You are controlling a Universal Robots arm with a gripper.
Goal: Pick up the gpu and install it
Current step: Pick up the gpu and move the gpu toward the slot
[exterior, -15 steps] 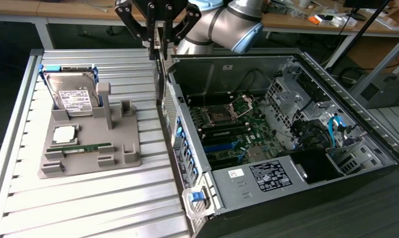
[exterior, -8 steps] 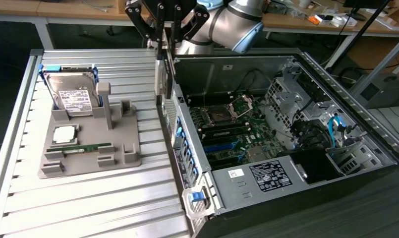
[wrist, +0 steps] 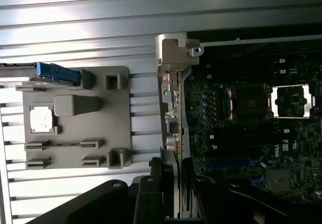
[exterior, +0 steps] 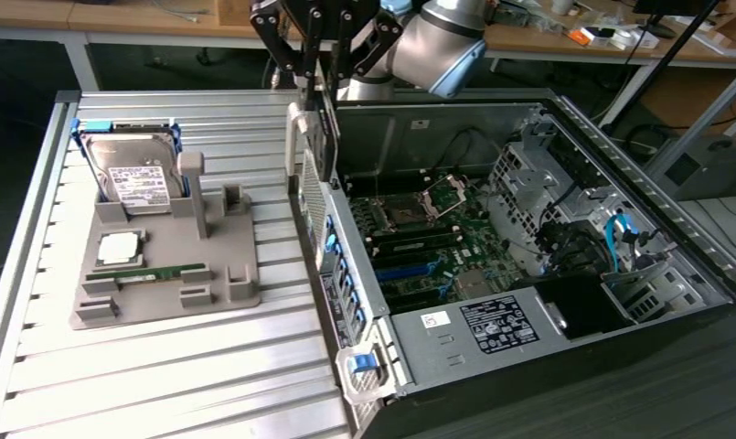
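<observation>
Hanging edge-on beneath the tool [exterior: 319, 82], the gpu [exterior: 313, 146] is clamped upright above the open computer case's [exterior: 399, 137] rim.

Wooden desks [exterior: 136, 18] (cluttered) stand behind the ribbed metal table [exterior: 160, 366]; dark floor [exterior: 2, 183].

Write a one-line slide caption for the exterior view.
Gripper holds the graphics card upright above the edge of the open computer case.

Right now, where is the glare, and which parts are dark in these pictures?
Exterior view: light glares off the slatted table, while the computer case is dim inside. Wrist view: bright streaks on the table, motherboard dark, bracket of the gpu brightly lit.
</observation>
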